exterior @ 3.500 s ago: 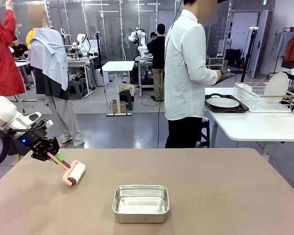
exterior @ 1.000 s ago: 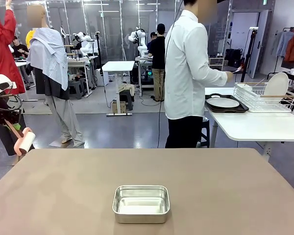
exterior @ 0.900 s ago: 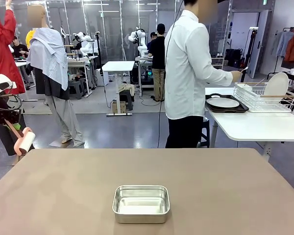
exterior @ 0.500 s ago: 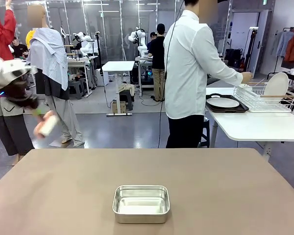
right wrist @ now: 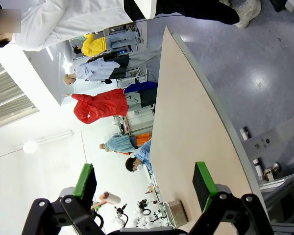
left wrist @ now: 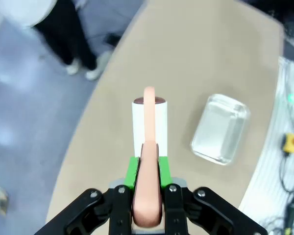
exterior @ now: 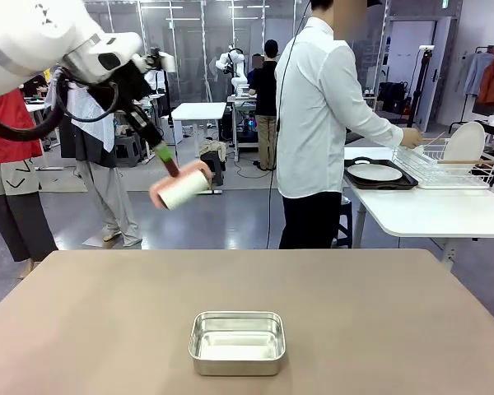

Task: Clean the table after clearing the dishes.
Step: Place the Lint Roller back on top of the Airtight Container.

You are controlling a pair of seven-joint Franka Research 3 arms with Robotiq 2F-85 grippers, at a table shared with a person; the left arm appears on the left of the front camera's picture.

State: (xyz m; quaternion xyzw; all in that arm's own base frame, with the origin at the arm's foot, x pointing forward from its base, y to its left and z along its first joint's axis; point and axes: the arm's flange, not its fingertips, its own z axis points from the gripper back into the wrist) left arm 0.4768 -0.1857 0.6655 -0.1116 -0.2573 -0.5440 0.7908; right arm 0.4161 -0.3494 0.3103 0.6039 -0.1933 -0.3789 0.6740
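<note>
Nearest us, the small steel pan (exterior: 236, 341) sits alone on the brown worktop (exterior: 379, 313), which carries no dishes now. Above the worktop's far left, the left end effector (exterior: 146, 132) is clamped tight on the pink handle of a lint roller (exterior: 181, 188); from the left wrist, the roller (left wrist: 149, 125) hangs over the worktop with the pan (left wrist: 219, 128) off to one side. The right end effector (right wrist: 144, 185) waits with its green pads spread wide, holding nothing.

By the look of it, clearing is done and cleaning is the step in hand. The next move calls for lowering the roller until its white drum lies flat on the worktop, then rolling in strokes while steering round the pan.

Half a second ago the roller was a blur low at the far left; now the arm has swung up and inward.

Farther off, the plate (exterior: 375, 172) rests on its dark tray (exterior: 356, 176) on the white side table, where the person's hand (exterior: 412, 137) reaches the wire rack (exterior: 445, 164).
</note>
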